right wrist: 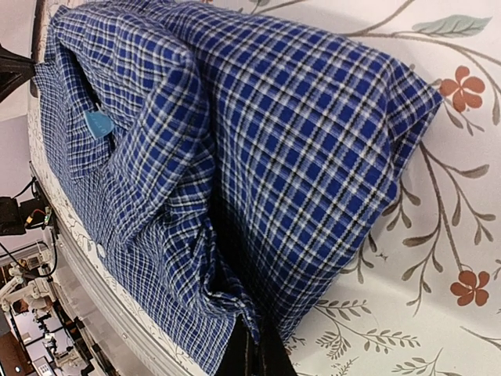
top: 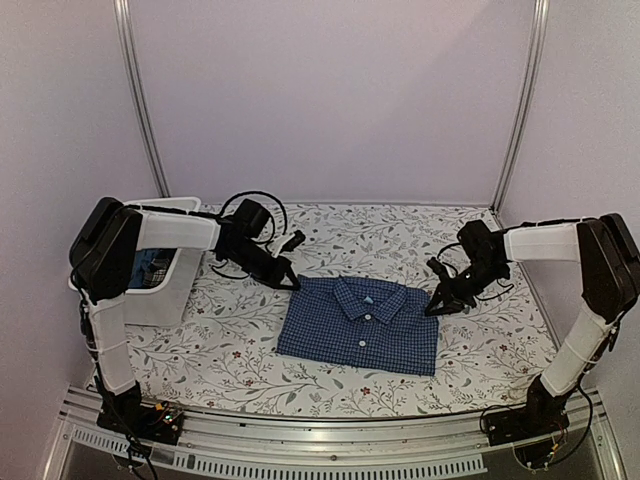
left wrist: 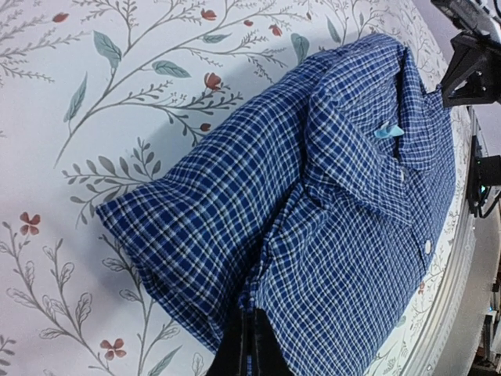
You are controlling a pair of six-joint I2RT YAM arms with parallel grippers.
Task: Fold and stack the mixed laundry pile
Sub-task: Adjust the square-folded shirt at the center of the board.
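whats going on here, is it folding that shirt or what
Pretty much. Two robot arms are handling a blue-and-white checked shirt that lies on the floral tablecloth. It is front up with the collar showing, already folded into a tidy rectangle. The left gripper is shut on the shirt's far-left corner and the right gripper is shut on its edge near the far-right corner. A white tub at the left has more cloth inside.
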